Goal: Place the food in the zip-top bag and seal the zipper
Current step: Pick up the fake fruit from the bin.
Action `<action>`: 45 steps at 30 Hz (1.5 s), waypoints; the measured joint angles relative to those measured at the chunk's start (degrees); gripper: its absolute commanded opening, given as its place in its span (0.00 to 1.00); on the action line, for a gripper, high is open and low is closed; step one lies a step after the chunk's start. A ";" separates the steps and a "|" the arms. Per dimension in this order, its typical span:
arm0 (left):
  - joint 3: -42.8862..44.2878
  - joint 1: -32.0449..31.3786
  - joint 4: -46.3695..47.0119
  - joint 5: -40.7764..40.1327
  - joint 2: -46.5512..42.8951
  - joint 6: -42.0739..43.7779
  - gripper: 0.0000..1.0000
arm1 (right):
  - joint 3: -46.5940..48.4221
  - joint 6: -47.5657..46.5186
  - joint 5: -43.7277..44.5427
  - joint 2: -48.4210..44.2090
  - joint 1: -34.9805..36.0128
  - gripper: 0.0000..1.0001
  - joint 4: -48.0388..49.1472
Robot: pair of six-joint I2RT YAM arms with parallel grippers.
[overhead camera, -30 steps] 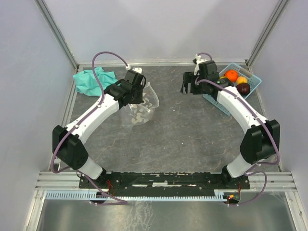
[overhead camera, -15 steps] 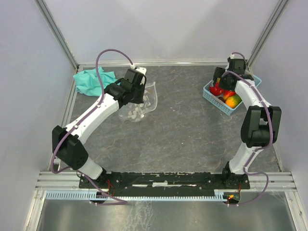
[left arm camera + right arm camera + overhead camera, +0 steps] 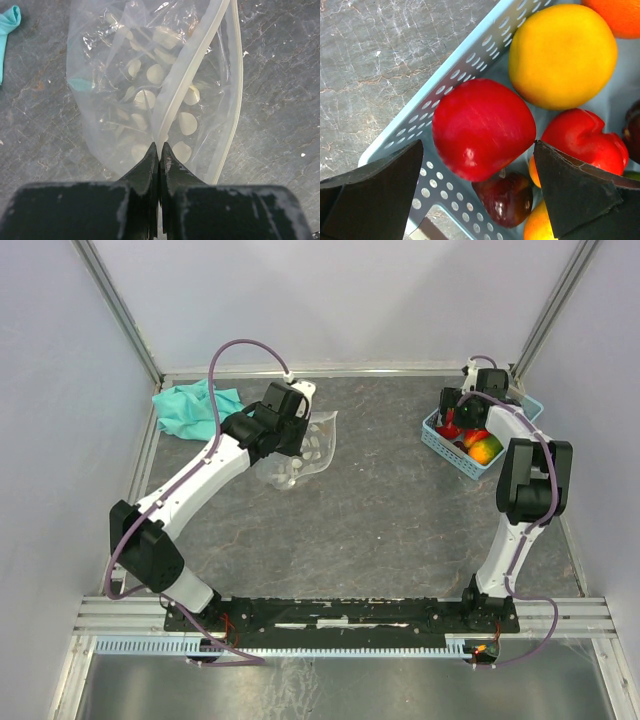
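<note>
Fruit-picking step. The left gripper (image 3: 159, 147) is pinched tight on the mouth edge of the zip-top bag (image 3: 145, 85), holding it just left of the middle of the worktop (image 3: 380, 500). Far right, the right gripper (image 3: 476, 150) hangs jaws wide apart, straddling a red fruit (image 3: 482, 127) in the blue basket (image 3: 470, 50). Next, I'd say: drop, close on that fruit, lift clear of the basket wall.

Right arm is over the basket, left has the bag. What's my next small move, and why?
Probably lower the right gripper and close on the red fruit: its jaws stand wide open either side of it in the basket, apparently not touching. The left gripper is shut on the zip-top bag at its edge, and no fruit shows inside.
</note>
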 measured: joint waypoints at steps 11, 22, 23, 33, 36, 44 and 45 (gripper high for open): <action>1.70 -2.34 -0.31 0.02 2.34 1.64 0.03 | 3.65 -3.72 -9.88 7.34 -1.95 0.99 1.22; 2.93 -4.11 -1.53 -0.55 3.78 1.66 0.03 | 4.83 -4.37 -13.57 8.66 -2.56 0.76 1.29; 3.04 -4.17 -1.62 -0.59 3.91 1.66 0.03 | 4.55 -4.35 -13.44 8.39 -2.56 0.75 1.31; 3.96 -4.85 -1.55 -0.09 4.11 1.64 0.03 | -2.12 -0.37 -9.90 -2.93 -2.56 0.72 1.73; 4.11 -5.01 -1.46 0.98 4.11 1.60 0.03 | -4.24 1.68 -8.94 -7.61 -2.54 0.72 1.86; 4.20 -5.16 -1.11 3.56 4.11 0.66 0.03 | -10.93 8.61 -7.76 -21.14 1.33 0.72 2.78; 4.22 -5.16 -1.09 3.89 4.11 0.48 0.03 | -12.15 9.49 -7.56 -22.99 2.95 0.73 3.10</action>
